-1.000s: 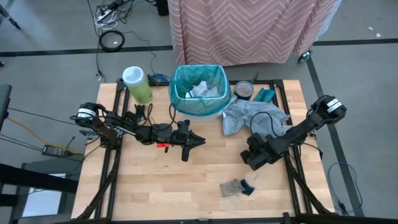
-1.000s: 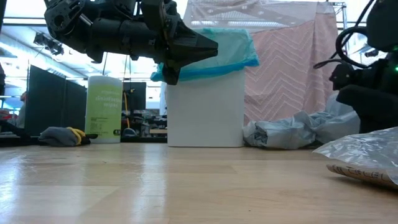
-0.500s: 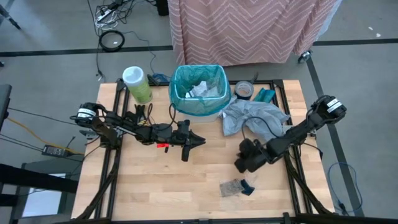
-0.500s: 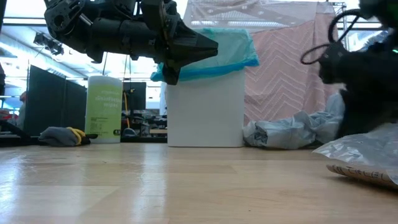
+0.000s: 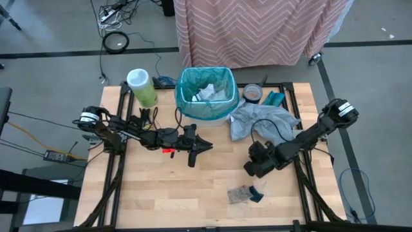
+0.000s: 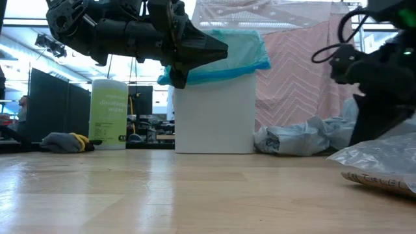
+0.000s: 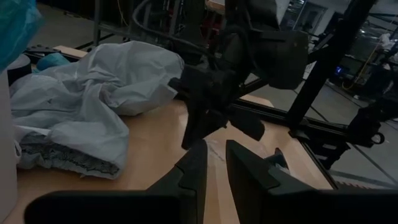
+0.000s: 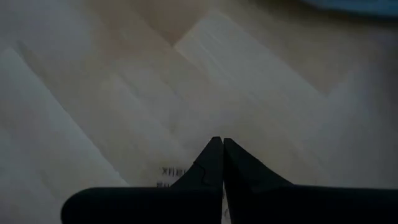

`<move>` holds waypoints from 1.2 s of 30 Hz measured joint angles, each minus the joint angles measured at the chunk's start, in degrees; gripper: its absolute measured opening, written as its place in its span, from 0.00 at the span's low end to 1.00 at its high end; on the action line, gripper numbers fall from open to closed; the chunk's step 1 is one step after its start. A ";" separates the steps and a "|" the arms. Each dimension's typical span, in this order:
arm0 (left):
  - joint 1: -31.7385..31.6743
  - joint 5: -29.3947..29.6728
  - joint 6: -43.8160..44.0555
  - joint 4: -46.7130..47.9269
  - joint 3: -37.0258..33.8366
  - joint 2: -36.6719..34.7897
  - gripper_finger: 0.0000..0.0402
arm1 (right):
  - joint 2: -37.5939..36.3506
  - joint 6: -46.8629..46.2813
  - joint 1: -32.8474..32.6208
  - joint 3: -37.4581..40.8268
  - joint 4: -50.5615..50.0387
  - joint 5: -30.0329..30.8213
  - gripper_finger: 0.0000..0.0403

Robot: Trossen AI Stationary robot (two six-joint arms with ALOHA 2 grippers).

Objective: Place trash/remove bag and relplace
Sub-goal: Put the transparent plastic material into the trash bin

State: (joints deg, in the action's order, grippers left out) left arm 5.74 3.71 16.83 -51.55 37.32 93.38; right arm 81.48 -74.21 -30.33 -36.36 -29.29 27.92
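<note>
A: How far along is it?

B: Partway, I'd say. Some trash (image 5: 207, 92) already sits in the bag (image 5: 205, 94), which lines the white bin (image 6: 214, 116) at the worktop's (image 5: 161, 187) far edge. A clear packet with dark scraps (image 5: 246, 193) lies near the front edge, not picked up.

A: And the claws?

B: The right claw (image 5: 252, 169) hangs just behind that packet, shut and empty. The left claw (image 5: 207, 145) hovers mid-worktop in front of the bin, its fingers a narrow gap apart, holding nothing.

A: What's left?

B: Binning the packet, pulling the bag, fitting a new one.
</note>
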 joint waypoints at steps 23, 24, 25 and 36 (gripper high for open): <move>0.00 1.05 -0.06 -0.02 0.00 0.02 0.17 | 0.55 -20.65 -14.33 0.15 -10.71 -1.28 0.00; 0.00 1.09 -0.06 -0.02 0.00 0.02 0.17 | 1.01 -20.36 -14.15 0.16 -10.68 -1.20 0.00; 0.00 1.09 -0.06 -0.02 0.00 0.02 0.17 | 1.39 -20.22 -13.91 0.17 -10.59 -1.14 0.00; 0.00 1.71 -0.08 -0.02 0.00 0.02 0.17 | 7.53 -16.06 -12.78 -2.59 -4.07 0.28 0.00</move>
State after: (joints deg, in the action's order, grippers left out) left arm 5.74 5.41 16.75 -51.57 37.32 93.41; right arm 89.01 -90.27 -43.10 -38.95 -33.35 28.21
